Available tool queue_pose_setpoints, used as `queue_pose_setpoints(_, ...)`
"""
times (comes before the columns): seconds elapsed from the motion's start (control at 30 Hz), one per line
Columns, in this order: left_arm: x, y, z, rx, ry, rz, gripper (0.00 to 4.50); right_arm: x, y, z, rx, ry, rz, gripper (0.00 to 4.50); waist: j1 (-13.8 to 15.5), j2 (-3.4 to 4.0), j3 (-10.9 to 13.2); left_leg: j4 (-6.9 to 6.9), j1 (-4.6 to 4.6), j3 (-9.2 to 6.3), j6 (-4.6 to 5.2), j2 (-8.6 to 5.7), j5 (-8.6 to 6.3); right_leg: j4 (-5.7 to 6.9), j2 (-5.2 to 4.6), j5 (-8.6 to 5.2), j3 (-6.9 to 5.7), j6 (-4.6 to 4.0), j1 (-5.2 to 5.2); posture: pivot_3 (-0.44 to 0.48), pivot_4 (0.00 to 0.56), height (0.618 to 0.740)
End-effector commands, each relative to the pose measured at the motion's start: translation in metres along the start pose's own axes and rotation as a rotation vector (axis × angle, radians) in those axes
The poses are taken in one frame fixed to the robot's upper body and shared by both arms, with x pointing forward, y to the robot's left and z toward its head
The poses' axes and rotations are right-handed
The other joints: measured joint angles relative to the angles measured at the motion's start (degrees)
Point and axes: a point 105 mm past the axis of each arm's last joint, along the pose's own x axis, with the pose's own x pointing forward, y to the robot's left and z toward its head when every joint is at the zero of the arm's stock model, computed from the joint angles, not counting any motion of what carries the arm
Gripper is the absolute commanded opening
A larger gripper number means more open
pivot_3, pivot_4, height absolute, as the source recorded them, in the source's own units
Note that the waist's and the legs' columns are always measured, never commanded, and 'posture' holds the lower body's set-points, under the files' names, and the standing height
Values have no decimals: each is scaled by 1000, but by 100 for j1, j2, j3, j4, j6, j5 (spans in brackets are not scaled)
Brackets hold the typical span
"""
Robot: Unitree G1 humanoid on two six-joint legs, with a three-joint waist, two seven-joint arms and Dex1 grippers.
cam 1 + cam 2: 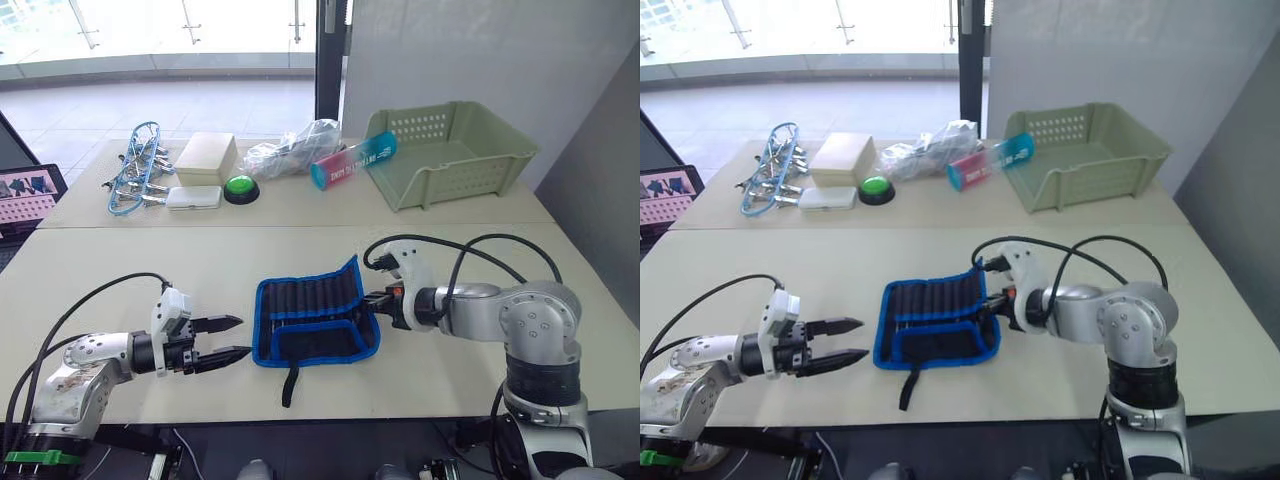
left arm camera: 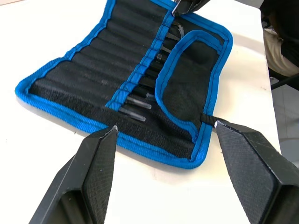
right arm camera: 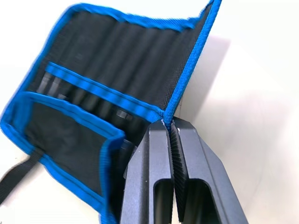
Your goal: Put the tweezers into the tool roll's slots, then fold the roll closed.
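The tool roll lies open on the near table, black with blue edging, its strap trailing toward the front edge. Several tweezers sit in the slots, their ends poking out below the blue band. The roll's lower flap is folded up over part of them. My right gripper is shut on the roll's right edge, which stands raised off the table. My left gripper hovers open just left of the roll, holding nothing.
On the far table stand a pale green basket, a blue tube, a plastic bag, a green button, two white boxes and clips with blue wire. A screen sits at far left.
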Motion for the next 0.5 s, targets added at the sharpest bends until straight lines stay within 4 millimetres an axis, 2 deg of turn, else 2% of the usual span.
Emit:
queue_pose_setpoints(0.03,3,-3,9,21,-17,-19,3532,-8,7,14,-110,-57,-25,38,7,-2,1,1,-1,0,0,0,0,-1,0,0,0,0,0,0,150,722)
queue_pose_setpoints(0.23,5,-4,10,18,-18,-21,3532,-11,16,17,-193,-64,-37,38,11,-4,3,1,-1,0,0,0,0,0,0,0,0,0,-1,0,150,722)
queue_pose_setpoints(0.37,7,-5,10,15,-15,-33,3532,-2,27,24,-84,-115,39,38,-2,-6,2,0,1,0,-2,0,1,4,0,0,0,0,-1,0,150,722)
queue_pose_setpoints(0.5,10,-4,10,14,-16,-37,3532,0,31,30,-80,-128,43,38,31,-10,4,3,0,0,-4,0,3,5,0,0,0,0,0,0,150,722)
